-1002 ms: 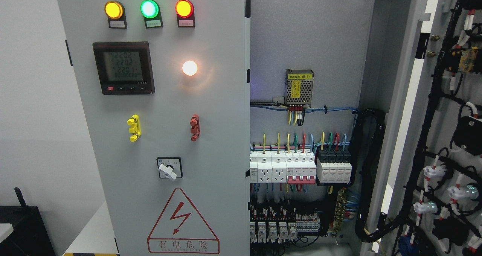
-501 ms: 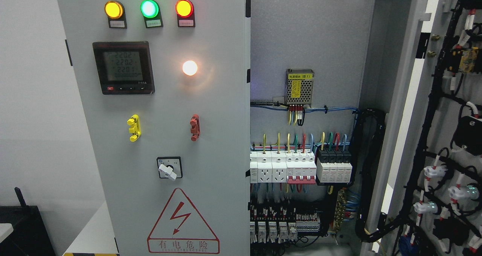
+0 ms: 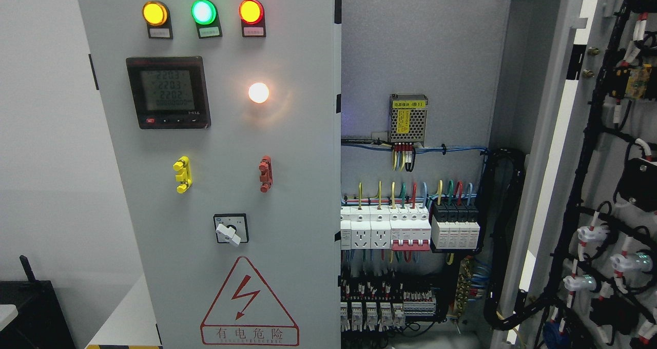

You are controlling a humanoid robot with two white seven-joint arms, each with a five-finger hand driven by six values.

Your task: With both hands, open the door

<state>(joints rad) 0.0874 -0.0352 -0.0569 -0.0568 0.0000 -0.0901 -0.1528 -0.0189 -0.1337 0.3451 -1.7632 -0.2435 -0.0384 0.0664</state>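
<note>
Head view, cabinet: a grey electrical cabinet is seen from the front, filling most of the picture.
Head view, left door (image 3: 220,185): shut and flush, carrying three lit indicator lamps (image 3: 203,12) in amber, green and red, a digital meter (image 3: 168,92), a glowing white lamp (image 3: 258,93), a yellow handle (image 3: 182,174), a red handle (image 3: 265,173), a rotary switch (image 3: 230,229) and a lightning warning triangle (image 3: 250,302).
Head view, right door (image 3: 605,185): swung wide open at the picture's right, its wired inner face turned toward the camera.
Head view, interior: a power supply (image 3: 408,118) and a row of breakers (image 3: 410,228) are exposed between the two doors.
Hands: neither hand nor arm is shown, so whether the fingers are spread or curled cannot be told.
Step in hand: the right door appears already opened; the left door is judged still to be done.
Next move: a hand would need to be brought to the left door's free edge beside the opening, and the door pulled outward.
Change from earlier frames: only the meter's digits have altered; doors and view are unchanged.
</note>
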